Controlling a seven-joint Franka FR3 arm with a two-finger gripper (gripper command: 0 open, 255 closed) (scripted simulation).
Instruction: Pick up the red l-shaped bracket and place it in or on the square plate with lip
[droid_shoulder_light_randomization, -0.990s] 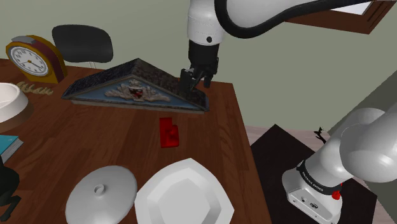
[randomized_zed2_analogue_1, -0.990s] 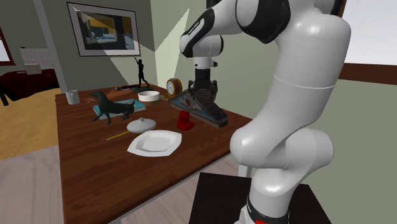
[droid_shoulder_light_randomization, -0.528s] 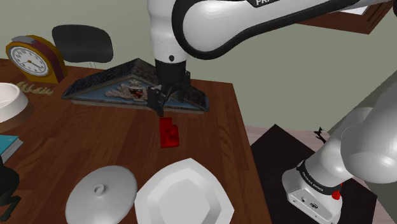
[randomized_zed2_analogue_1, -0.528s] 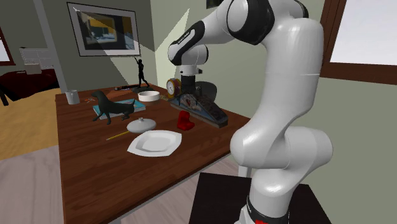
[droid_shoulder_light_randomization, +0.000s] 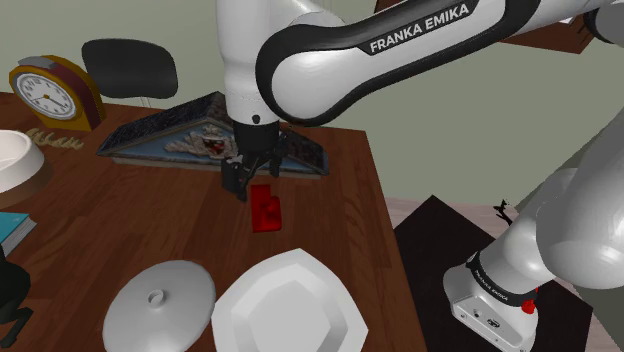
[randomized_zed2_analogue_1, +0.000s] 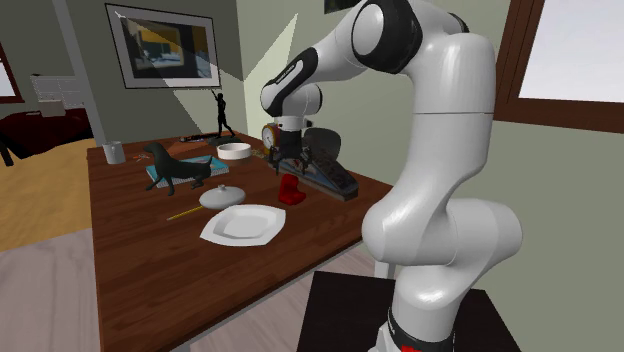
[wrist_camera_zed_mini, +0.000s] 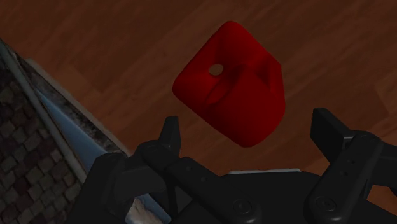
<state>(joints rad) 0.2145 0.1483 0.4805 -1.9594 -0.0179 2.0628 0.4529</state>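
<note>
Red bracket (wrist_camera_zed_mini: 232, 89) beneath end effector (wrist_camera_zed_mini: 249, 121), fingers (wrist_camera_zed_mini: 331, 130) apart

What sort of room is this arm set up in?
Most likely a dining or living room in a house: a long wooden table, a mantel clock standing on it, and a framed picture hanging behind.
</note>
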